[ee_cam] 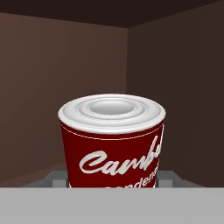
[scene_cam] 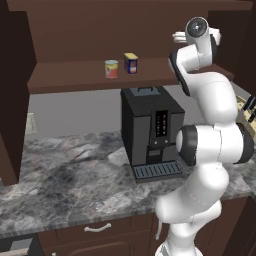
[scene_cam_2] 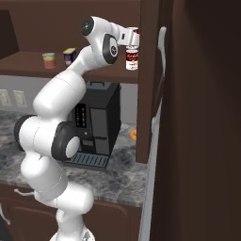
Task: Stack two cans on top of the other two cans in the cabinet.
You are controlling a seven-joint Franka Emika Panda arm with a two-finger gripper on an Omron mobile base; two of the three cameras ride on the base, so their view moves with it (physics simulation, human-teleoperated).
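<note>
My gripper (scene_cam_2: 131,36) is shut on a red-and-white soup can (scene_cam_2: 133,34), held upright near the right end of the cabinet's shelf (scene_cam_2: 28,63). Right beneath it stands a second red-and-white can (scene_cam_2: 132,60); I cannot tell whether the two touch. In the hand view the held soup can (ee_cam: 113,140) sits close between my fingertips (ee_cam: 53,177), with the cabinet's back corner behind it. Further left on the shelf (scene_cam: 75,80) stand the short red can with a pale band (scene_cam: 111,68) and the blue boxy tin (scene_cam: 131,63), side by side.
A black coffee machine (scene_cam: 150,130) stands on the marble counter (scene_cam: 65,175) under the shelf. The cabinet's open door (scene_cam_2: 197,117) stands close on the right of the held can. Drawers with silver handles (scene_cam: 97,228) run below the counter.
</note>
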